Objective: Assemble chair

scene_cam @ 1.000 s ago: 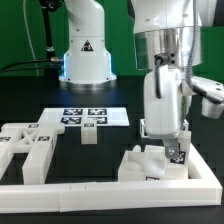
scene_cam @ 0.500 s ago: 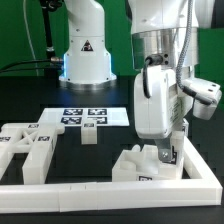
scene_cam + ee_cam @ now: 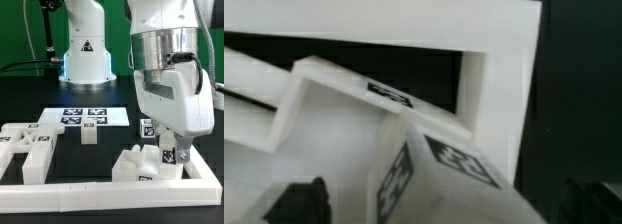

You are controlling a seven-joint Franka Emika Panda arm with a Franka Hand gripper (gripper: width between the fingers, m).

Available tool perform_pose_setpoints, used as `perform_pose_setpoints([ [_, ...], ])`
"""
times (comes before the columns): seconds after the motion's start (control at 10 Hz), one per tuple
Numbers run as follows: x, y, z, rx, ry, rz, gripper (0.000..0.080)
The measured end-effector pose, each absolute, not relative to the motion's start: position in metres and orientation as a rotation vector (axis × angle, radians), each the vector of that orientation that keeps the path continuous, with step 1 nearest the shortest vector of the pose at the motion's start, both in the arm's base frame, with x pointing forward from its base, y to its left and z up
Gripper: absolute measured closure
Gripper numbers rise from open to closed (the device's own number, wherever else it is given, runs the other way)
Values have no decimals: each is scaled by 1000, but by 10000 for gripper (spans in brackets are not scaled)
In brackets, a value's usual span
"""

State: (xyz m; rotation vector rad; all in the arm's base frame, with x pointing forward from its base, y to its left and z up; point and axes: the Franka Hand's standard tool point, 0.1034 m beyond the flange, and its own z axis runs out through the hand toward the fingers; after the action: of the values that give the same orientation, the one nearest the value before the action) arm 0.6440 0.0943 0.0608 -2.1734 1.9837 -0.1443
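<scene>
The chair (image 3: 138,166), part-built, sits at the bench's (image 3: 115,140) near corner on the exterior view's right, inside the border rail (image 3: 80,188). The fingers (image 3: 299,198) stand spread wide either side of its tagged post (image 3: 168,154), clear of it. Loose pieces (image 3: 25,145) lie near the opposite near corner. The marker board (image 3: 90,117) lies farther back.

The arm (image 3: 170,95) is built of glossy white rounded shells, with a silver-grey band (image 3: 165,48) round the wrist joint and a thin black cable (image 3: 211,55) along its side. Its white, tapering base (image 3: 85,58) carries 1 black triangular warning sticker (image 3: 86,47) and shows a blue glow (image 3: 66,68) low on both sides. The tool (image 3: 445,200) ends in 2 dark fingertips (image 3: 299,202), blurred in the wrist view.
</scene>
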Motion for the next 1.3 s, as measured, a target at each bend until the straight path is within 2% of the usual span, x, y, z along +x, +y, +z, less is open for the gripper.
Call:
perform_pose_setpoints([
  [0.1, 646, 93, 64, -2186, 1966, -152, 150],
  [0.3, 651, 74, 105, -2228, 1859, -214, 150],
  [0.4, 649, 75, 113, -2220, 1860, -215, 150],
  [0.9, 647, 69, 109, -2281, 1792, -229, 150],
  [1.1, 622, 44, 113, -2435, 1604, -238, 150],
  [1.3, 611, 49, 116, -2577, 1425, -251, 150],
])
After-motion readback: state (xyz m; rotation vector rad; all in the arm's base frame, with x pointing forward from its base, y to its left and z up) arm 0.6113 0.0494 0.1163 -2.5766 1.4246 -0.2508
